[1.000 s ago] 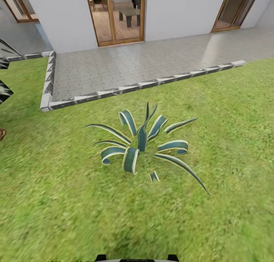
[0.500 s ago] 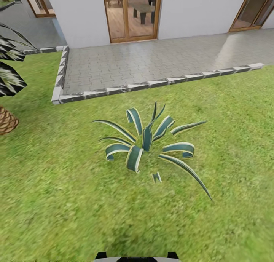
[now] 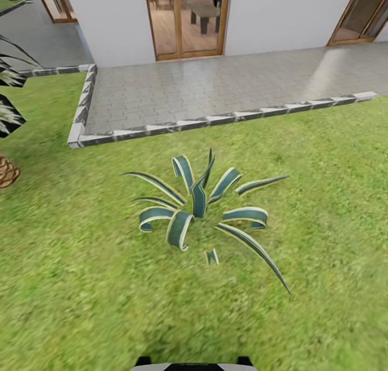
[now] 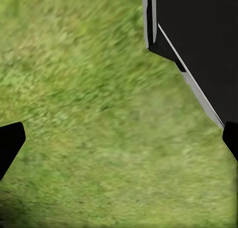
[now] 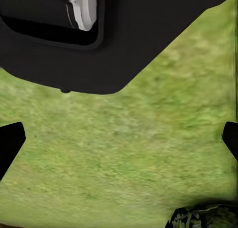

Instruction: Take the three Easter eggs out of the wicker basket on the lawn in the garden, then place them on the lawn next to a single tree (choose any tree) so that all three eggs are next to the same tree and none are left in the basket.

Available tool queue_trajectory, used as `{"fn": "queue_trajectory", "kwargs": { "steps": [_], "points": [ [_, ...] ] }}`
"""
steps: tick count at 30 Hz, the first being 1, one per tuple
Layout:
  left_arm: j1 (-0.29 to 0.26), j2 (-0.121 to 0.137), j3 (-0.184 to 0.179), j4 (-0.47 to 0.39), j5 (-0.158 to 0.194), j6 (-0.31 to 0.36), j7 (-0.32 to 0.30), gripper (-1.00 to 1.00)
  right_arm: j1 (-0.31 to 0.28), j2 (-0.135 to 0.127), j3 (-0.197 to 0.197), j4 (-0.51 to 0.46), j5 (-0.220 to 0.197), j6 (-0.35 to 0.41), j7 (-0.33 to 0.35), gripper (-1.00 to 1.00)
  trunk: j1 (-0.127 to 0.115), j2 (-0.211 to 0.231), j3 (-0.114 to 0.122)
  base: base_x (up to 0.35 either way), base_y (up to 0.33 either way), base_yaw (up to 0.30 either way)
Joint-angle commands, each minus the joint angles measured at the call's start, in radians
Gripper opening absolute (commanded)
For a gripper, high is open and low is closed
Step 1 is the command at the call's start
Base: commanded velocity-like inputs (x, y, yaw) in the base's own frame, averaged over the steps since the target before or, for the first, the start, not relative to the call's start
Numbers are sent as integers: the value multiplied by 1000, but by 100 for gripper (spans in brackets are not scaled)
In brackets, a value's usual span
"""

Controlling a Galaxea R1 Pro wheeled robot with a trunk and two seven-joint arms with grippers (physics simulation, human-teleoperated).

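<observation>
The left gripper (image 4: pixel 119 143) and the right gripper (image 5: pixel 119 143) both hang over bare lawn (image 3: pixel 323 209), each with its two dark fingertips (image 4: pixel 10 141) at opposite edges of its wrist view, so the jaws stand wide apart and hold nothing; between each pair lies grass alone. The dark body of the robot's base (image 5: pixel 144 34) sits just beyond the right jaws, and a dark panel (image 4: pixel 203 44) stands close to one side of the left jaws. In the head view a spiky striped plant (image 3: pixel 202 204) grows directly ahead of the robot, with the paved patio (image 3: pixel 215 90) and its stone kerb (image 3: pixel 178 125) beyond it, the white house wall (image 3: pixel 269 15) with a glazed door (image 3: pixel 186 18) farther on, and a scaly palm trunk (image 3: pixel 6 171) at the left edge. The Easter eggs, the wicker basket and the chosen tree cannot be located from these views, so the task stands unstarted in my judgement. Risks: driving straight on would likely run the base into the plant, or carry it onto the kerb and away from the garden proper; the palm could be mistaken for the intended tree; and with arms hanging low, a gripper could drag in the grass on a turn.
</observation>
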Motion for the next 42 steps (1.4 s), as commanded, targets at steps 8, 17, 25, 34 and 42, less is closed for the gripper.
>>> {"fn": "queue_trajectory", "kwargs": {
  "steps": [8,17,25,34,42],
  "points": [
    [0,0,-5,1,0,-4,1,100,0,0,6,-2,1,-2,3,100,1,-1,-1,93,-263,1],
    [0,0,-5,1,0,-4,1,100,0,1,7,-1,2,-2,3,100,1,-1,-2,11,-157,47],
    [0,0,-5,1,0,-4,1,100,0,0,6,-1,1,-2,4,100,1,-1,-2,14,-184,24],
    [0,0,-5,1,0,-4,2,100,0,1,8,0,4,-2,4,100,1,-1,-2,61,-247,56],
    [0,0,-5,0,0,-4,2,100,0,2,8,0,4,-2,4,100,1,-1,-2,8,-152,195]
  ]
}}
